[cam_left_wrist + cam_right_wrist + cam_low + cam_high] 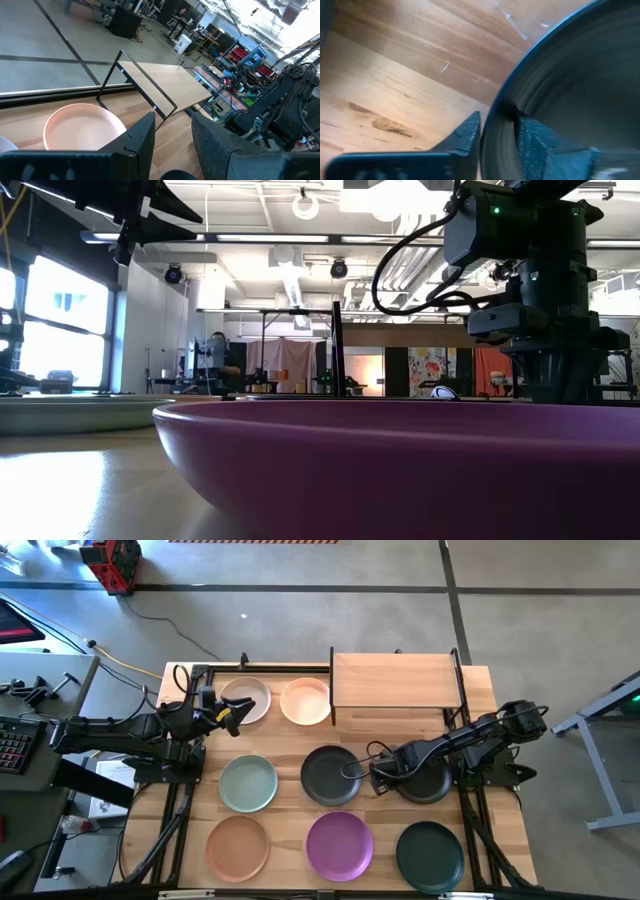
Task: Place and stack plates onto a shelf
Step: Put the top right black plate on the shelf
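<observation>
The light-wood shelf [397, 680] stands at the table's far right and carries nothing. Eight plates lie flat on the tabletop: beige [250, 698], peach [305, 702], sage green [248, 783], charcoal [330, 775], black [428, 786] under the right arm, terracotta [238, 847], purple [340, 845] and dark green [430, 855]. My right gripper [372, 777] is at the black plate's left edge, closing on its rim. My left gripper [238, 715] hovers open by the beige plate, holding nothing; its wrist view shows the peach plate [82, 125] and the shelf [165, 82] ahead. My right gripper [497, 117] has the black plate's rim [502, 102] at the plate's left side between its two fingers, one finger [467, 132] outside the plate and one [535, 137] inside. It reaches in from the table's right, slanting down. The plate looks level with the table.
The purple plate [400, 460] fills the foreground of the low view, with the right arm [530, 280] behind it. The shelf's black posts [332, 690] stand beside the peach plate. Black frame rails run along the table's left and right sides.
</observation>
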Controlling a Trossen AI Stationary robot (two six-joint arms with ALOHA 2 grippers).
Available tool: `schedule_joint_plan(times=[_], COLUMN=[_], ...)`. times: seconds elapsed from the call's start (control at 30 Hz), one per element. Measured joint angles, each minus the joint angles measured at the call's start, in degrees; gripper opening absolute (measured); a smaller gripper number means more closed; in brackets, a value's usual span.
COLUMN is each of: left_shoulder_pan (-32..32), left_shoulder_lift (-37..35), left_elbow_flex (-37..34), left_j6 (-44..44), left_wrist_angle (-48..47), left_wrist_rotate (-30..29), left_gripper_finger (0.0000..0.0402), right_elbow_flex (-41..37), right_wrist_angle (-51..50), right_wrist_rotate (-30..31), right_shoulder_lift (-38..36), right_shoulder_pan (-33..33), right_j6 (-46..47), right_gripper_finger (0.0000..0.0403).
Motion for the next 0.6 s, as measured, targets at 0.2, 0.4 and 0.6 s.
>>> schedule_joint_plan(times=[0.2, 0.4, 0.6], left_shoulder_pan=[-0.01, -0.01, 0.0], left_shoulder_lift=[0.0, 0.08, 0.09], left_elbow_flex=[0.0, 0.0, -0.02], left_j6=[0.0, -0.02, 0.0], left_wrist_angle=[0.0, 0.02, -0.02], left_wrist_rotate=[-0.02, -0.04, -0.04], left_gripper_finger=[0.0117, 0.0117, 0.0117], right_elbow_flex=[0.18, 2.7, 10.18], right_wrist_angle=[-0.47, -2.98, -8.43], right_wrist_rotate=[-1.15, -4.04, -2.71], right_shoulder_lift=[-0.41, -0.31, -0.29], right_shoulder_pan=[0.0, 0.0, -0.01], right_j6=[-1.12, -4.48, -10.75], right_gripper_finger=[0.001, 0.0012, 0.0003])
